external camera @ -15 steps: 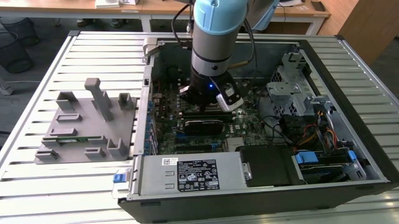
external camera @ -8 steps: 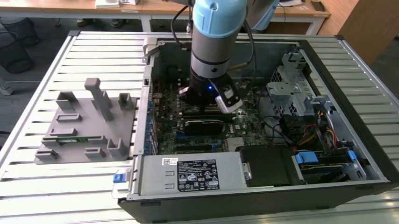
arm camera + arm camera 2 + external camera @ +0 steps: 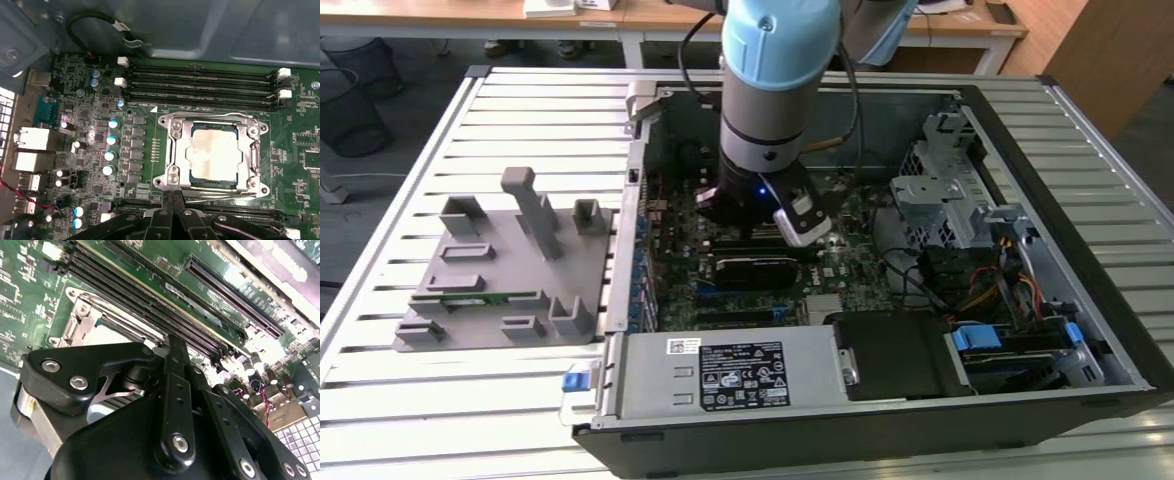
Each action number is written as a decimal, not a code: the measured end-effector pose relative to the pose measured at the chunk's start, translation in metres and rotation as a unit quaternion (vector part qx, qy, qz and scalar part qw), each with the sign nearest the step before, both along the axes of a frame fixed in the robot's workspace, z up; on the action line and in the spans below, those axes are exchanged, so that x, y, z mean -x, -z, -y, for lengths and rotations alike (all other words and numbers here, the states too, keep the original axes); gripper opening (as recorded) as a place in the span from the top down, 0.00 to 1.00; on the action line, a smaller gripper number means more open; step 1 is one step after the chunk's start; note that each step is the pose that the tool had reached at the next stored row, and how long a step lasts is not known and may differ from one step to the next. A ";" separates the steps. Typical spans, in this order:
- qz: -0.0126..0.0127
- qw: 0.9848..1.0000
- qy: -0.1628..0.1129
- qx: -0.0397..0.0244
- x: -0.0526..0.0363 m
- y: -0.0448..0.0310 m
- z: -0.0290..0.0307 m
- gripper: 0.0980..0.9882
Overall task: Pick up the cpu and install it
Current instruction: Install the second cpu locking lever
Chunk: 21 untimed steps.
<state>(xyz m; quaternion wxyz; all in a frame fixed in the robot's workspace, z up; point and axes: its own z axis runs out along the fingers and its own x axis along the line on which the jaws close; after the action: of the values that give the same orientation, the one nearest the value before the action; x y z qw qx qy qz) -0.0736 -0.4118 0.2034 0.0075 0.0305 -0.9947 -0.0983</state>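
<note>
The cpu (image 3: 214, 153) sits in the socket (image 3: 173, 131) on the motherboard (image 3: 142, 155), framed by the metal retention bracket, its shiny top exposed. Memory slots (image 3: 200, 87) run just beside the socket. In the first wrist view the end effector (image 3: 175, 196) is clenched, its fingertips pressed together and holding nothing, at the socket's edge near the cpu. In the exterior view the arm (image 3: 774, 95) reaches down into the open case (image 3: 1067, 130) on the slatted tabletop (image 3: 400, 400).
</note>
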 end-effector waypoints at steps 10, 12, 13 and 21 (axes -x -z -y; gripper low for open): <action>0.000 1.000 0.000 -0.024 0.0058 0.0065 0.0003 0.99; 0.000 1.000 0.000 -0.028 0.0063 0.0073 0.0003 0.99; 0.000 1.000 0.000 -0.028 0.0064 0.0078 0.0003 0.99; 0.000 0.999 0.000 -0.033 0.0076 0.0123 0.0003 0.99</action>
<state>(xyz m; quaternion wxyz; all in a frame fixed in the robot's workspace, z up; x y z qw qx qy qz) -0.0812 -0.4121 0.1911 0.0061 0.0306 -0.9909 -0.1309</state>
